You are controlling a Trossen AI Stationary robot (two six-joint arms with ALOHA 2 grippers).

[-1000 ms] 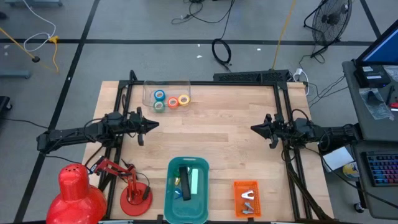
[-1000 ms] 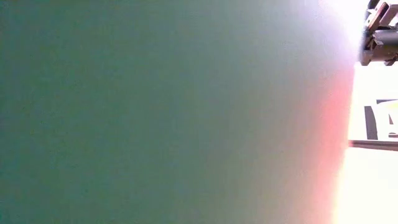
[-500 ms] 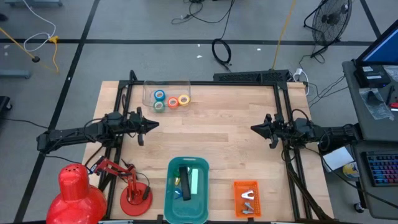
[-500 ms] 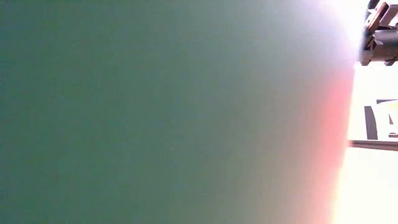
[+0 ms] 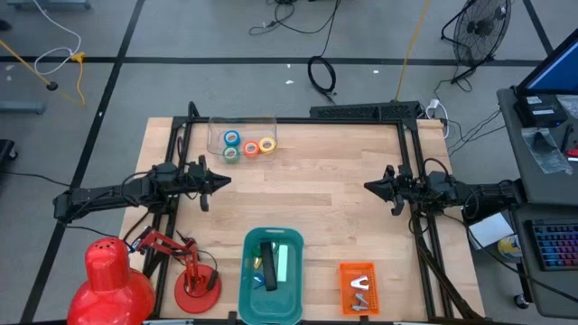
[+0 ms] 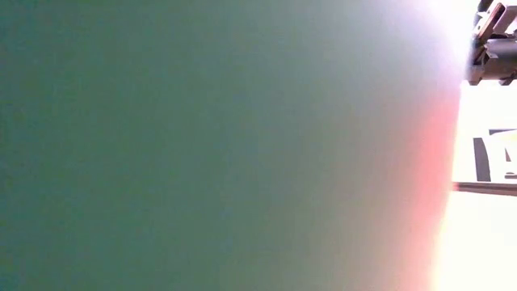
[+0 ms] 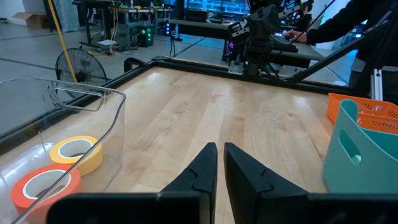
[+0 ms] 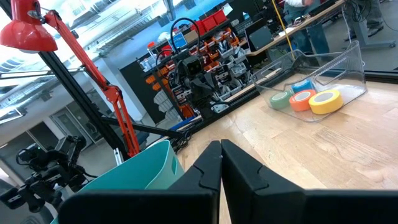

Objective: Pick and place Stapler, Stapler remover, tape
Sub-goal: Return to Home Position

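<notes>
four rolls of tape [image 5: 247, 149], blue, green, orange and yellow, lie close together inside the transparent bin [image 5: 217, 126]. that bin stands at the worktop [image 5: 316, 181] edge that shows uppermost in the high view, toward the left arm's side. the stapler [image 5: 269, 267], a dark shape, sits in the green bin [image 5: 246, 280] at the opposite edge. the stapler remover [image 5: 359, 287] lies in the orange bin [image 5: 357, 265], near the green one on the right arm's side.

nothing of the task lies loose on the bare wood, so the sorting looks finished. by my judgement, all that is left is for the arms to park.

the left claw [image 5: 219, 181] hangs over the left side and the right claw [image 5: 372, 187] over the right, well apart and facing each other. the wrist views show each pair of fingers clenched tip to tip on nothing.

no brand, label or writing can be read on the rolls, bins or tools.
</notes>
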